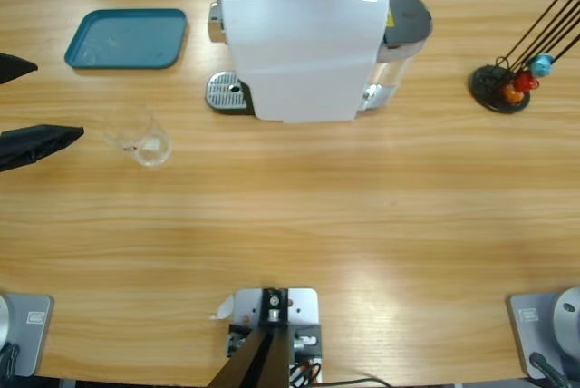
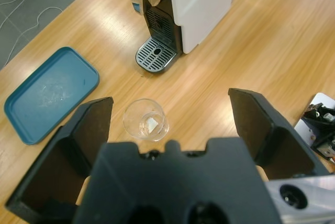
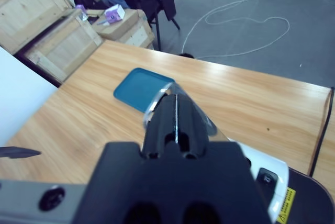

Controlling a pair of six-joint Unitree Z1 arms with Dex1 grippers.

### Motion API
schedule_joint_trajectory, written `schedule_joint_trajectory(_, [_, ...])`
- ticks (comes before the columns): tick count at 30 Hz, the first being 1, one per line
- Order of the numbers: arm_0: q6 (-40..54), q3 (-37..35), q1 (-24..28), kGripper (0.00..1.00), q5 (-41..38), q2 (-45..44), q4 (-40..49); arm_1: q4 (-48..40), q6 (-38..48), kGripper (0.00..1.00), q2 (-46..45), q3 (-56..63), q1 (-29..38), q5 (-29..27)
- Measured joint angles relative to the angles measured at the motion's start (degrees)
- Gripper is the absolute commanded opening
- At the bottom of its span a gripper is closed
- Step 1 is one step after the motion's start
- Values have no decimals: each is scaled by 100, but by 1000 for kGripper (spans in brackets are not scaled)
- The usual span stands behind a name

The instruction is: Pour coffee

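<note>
My left gripper [image 2: 170, 130] hangs well above the table, jaws spread wide, just short of the empty glass tumbler [image 1: 142, 139] beside the teal tray [image 1: 127, 39]. My right gripper [image 3: 177, 119], pinched closed, sits atop the coffee machine [image 1: 304, 39].
</note>
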Motion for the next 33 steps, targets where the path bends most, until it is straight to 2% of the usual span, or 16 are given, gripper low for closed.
schedule_joint_trajectory(18, [-18,-128,-22,954,0,-55,236,-555,142,0,1150,-68,342,163])
schedule_joint_trajectory(23, [-19,-128,-22,955,0,-55,236,-868,233,0,1226,156,406,163])
schedule_joint_trajectory(33, [-42,-128,-22,956,0,-55,236,-876,421,0,1317,189,438,163])
